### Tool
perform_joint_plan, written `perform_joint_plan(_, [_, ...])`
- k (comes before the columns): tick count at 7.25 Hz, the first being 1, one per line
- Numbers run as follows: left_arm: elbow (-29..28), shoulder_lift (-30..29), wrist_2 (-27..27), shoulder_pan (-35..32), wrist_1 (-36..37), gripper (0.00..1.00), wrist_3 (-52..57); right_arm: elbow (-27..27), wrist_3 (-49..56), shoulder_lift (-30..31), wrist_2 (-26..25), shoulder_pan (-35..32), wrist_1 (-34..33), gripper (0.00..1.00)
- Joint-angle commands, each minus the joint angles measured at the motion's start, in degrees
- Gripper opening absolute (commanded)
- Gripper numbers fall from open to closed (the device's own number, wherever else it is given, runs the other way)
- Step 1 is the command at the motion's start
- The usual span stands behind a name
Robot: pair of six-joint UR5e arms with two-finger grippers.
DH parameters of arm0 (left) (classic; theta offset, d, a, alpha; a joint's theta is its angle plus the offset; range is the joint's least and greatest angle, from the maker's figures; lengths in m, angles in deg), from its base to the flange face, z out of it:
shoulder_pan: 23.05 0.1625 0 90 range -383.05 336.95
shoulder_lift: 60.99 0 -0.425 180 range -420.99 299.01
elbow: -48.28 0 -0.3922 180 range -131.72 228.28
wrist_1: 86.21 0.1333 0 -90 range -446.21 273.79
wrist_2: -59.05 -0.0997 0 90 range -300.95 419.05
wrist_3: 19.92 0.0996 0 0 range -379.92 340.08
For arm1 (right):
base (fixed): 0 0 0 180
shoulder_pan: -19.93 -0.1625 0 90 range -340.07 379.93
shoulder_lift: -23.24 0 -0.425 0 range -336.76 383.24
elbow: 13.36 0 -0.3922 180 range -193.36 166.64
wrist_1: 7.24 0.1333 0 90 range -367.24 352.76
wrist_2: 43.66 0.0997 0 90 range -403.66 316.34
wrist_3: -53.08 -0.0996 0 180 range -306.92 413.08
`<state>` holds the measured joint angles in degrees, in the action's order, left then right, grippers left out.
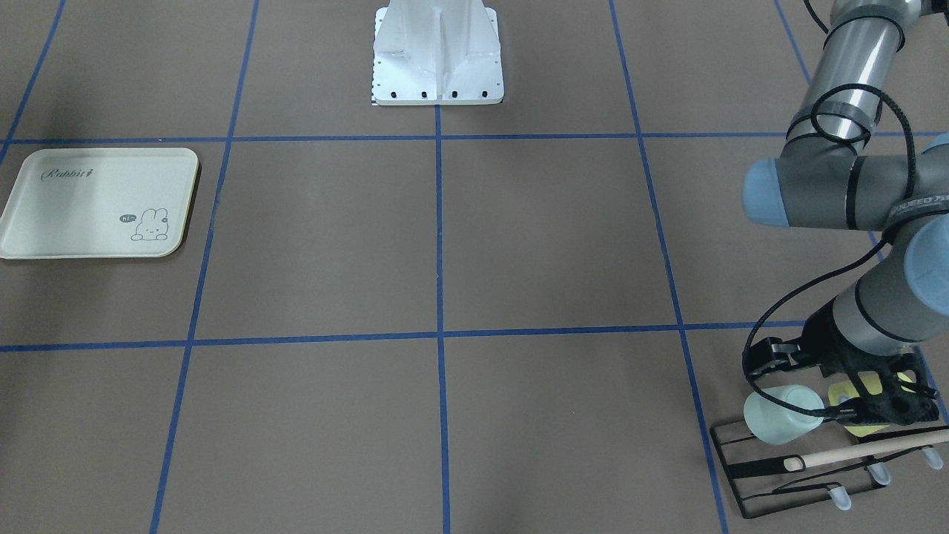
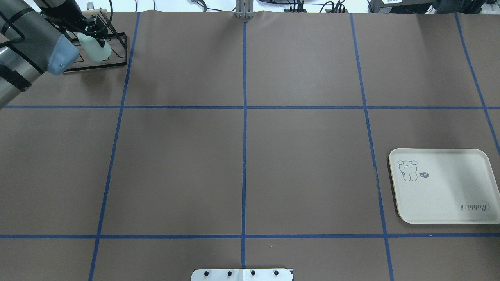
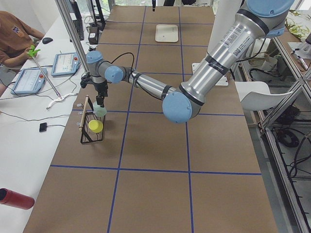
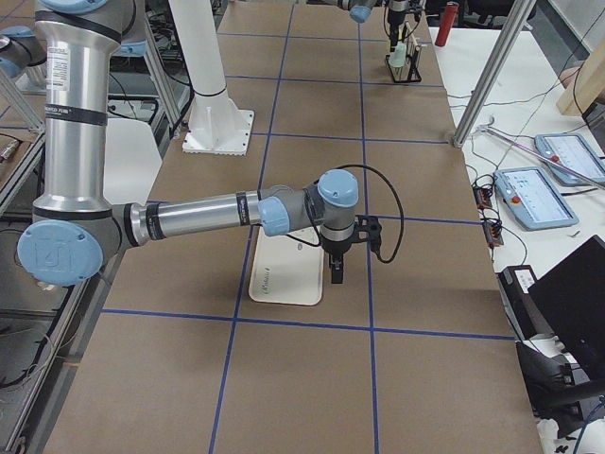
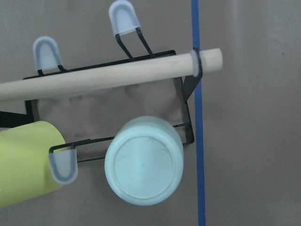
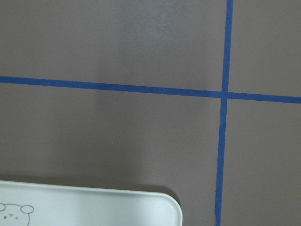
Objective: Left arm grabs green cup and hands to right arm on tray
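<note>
The green cup (image 1: pixel 782 415) sits bottom-up on a peg of a black wire rack (image 1: pixel 749 475), at the far left corner of the table in the overhead view (image 2: pixel 95 47). My left gripper (image 1: pixel 875 406) hangs just over the rack, right beside the cup, with its fingers spread. The left wrist view looks straight down on the cup's base (image 5: pixel 143 161) and shows no fingers. The cream tray (image 2: pixel 445 195) lies empty on the right side. My right gripper (image 4: pixel 337 270) hovers at the tray's edge (image 4: pixel 284 284); I cannot tell whether it is open or shut.
A pale yellow cup (image 5: pixel 26 162) lies on the rack next to the green one. A wooden dowel (image 5: pixel 108 75) runs across the rack's top. The white robot base plate (image 1: pixel 437 81) stands at the table's edge. An operator and tablets (image 3: pixel 29 80) are beside the table.
</note>
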<state>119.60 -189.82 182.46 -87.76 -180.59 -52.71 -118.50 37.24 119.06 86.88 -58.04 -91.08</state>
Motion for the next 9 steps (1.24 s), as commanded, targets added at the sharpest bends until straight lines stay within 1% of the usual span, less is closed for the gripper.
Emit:
perform_joint_plan(1, [-4.6,-0.63,-0.28,0.11,-3.95,0.99,0.28,-0.06,0.02,-0.02,-0.02,0.01,0.0,1.0])
perform_joint_plan(4, [-5.84,-1.77,-0.28,0.11,-3.97,0.99,0.09,-0.06,0.02,-0.02,0.07,0.01,0.09,1.0])
perform_joint_plan(5, [-7.41,-3.08,-0.28,0.11,-4.06,0.99,0.18,-0.15,0.02,-0.02,-0.02,0.01,0.09,1.0])
perform_joint_plan(9, [-8.39,-3.79,-0.28,0.11,-4.15,0.99,0.53,-0.24,0.02,-0.02,-0.02,0.01,0.09,1.0])
